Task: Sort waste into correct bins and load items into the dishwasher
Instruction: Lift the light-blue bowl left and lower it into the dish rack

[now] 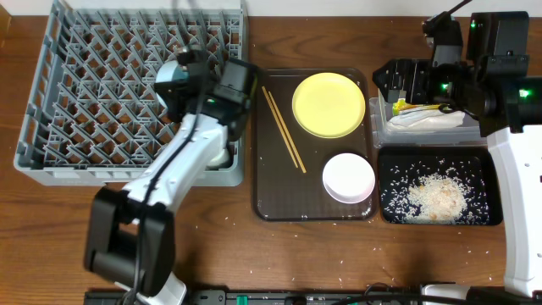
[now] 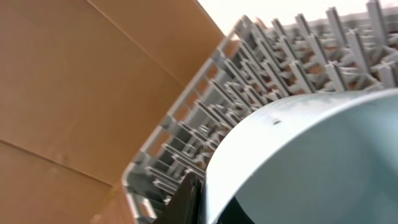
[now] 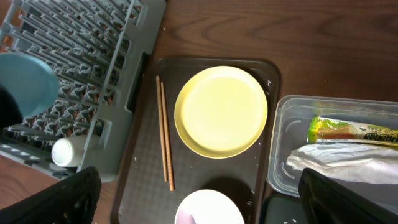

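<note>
Left fingers (image 2: 188, 198) grip the light blue bowl (image 1: 172, 81) at its rim, over the grey dish rack (image 1: 85, 110). Right fingers (image 3: 74, 196) spread wide and empty (hovering by the clear tub (image 3: 281, 149))

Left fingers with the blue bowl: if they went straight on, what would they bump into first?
Probably the grey dish rack. The left fingers hold the blue bowl over its pegs, so the bowl would likely touch them first; depth is hard to judge.
</note>
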`<state>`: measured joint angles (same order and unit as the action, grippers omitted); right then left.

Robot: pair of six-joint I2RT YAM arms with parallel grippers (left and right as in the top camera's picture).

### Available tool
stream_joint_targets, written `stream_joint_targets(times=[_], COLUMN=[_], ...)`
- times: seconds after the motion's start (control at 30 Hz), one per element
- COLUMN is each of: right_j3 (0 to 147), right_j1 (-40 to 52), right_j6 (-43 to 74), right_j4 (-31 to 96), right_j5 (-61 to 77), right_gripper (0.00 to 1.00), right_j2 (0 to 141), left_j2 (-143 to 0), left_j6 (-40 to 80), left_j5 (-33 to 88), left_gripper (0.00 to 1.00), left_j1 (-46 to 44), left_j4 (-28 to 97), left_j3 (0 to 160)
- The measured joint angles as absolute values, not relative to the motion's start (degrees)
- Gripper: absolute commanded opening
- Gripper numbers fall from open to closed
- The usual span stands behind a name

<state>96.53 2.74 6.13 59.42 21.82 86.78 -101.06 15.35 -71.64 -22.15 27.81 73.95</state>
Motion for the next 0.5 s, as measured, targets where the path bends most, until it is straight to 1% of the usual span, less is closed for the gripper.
stream_joint_targets(times=[0.17, 0.5], right_j3=[96.53, 96.53], right_j1=[2.74, 2.74], right_j6=[6.13, 6.13], right_j4=[59.40, 59.42], right_j5=[21.82, 21.82], right_gripper=[0.99, 0.99], right_j2=[86.78, 86.78], left_j2=[-104.92, -110.13], left_j6=[15.44, 15.57], left_j5=[-77.38, -82.32], left_gripper=[0.07, 0.07], left_j1=[-24.67, -25.19], left_j4=[26.79, 24.58], left_j3=[73.95, 73.95])
